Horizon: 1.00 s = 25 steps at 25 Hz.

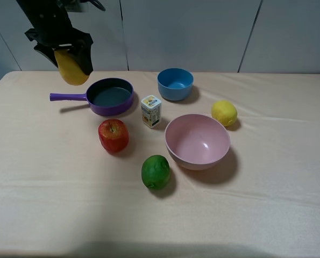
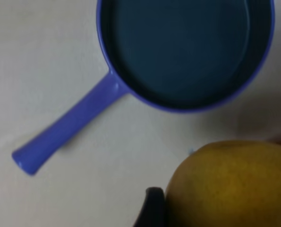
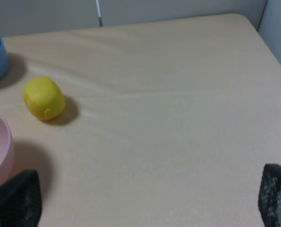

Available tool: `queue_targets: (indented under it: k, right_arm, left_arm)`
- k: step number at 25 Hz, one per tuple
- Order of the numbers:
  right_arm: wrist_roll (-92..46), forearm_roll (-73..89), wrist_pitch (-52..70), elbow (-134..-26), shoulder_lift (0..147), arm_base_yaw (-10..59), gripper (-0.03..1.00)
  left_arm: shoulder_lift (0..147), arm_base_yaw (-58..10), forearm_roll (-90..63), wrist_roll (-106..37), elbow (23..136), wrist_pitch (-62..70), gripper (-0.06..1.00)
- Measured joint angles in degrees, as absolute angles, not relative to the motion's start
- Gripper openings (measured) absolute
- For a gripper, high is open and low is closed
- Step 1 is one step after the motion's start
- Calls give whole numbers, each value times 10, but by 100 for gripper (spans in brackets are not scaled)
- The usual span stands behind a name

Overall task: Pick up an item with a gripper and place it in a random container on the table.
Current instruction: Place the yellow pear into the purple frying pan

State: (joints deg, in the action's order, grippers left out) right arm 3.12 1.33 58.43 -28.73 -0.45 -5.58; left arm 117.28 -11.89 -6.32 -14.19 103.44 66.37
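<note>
Only the rounded lower half of the yellow pear [image 1: 72, 69] shows. Its narrow top and stem are buried between the dark fingers of the left gripper [image 1: 72, 59], which is clamped on it and holds it in the air above the purple frying pan's handle [image 1: 68, 97]. The arm above is cut off by the frame edge. In the left wrist view the pear [image 2: 230, 184] fills one corner, blurred, with a single black fingertip [image 2: 152, 208] against its side. The other finger is out of sight.

The purple frying pan [image 1: 112, 110] lies on the table [image 1: 52, 177] with its dark inside bare, and part of its rim is cropped in the wrist view. The right gripper [image 3: 145, 198] shows only as two mesh-textured tips at opposite corners of its own camera, spread wide with nothing between them. The high camera does not catch it.

A small carton [image 1: 151, 111] stands just beside the pan and a red apple [image 1: 113, 135] sits near it. A blue bowl [image 1: 175, 92] is also near the pan. A green lime [image 1: 156, 172], a pink bowl [image 1: 194, 161] and a lemon [image 1: 224, 113] sit farther off. None lies between pear and pan.
</note>
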Motion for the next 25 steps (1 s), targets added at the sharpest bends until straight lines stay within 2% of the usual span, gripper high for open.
queue_targets:
  k: [12, 25]
  right_arm:
    - [31, 13, 584, -287, -4, -56, 69]
    - [31, 13, 584, -287, -4, -56, 69]
  left_arm:
    - [1296, -121, -64, -142, 1135, 644, 72]
    - [1359, -127, -81, -142, 1141, 554, 72]
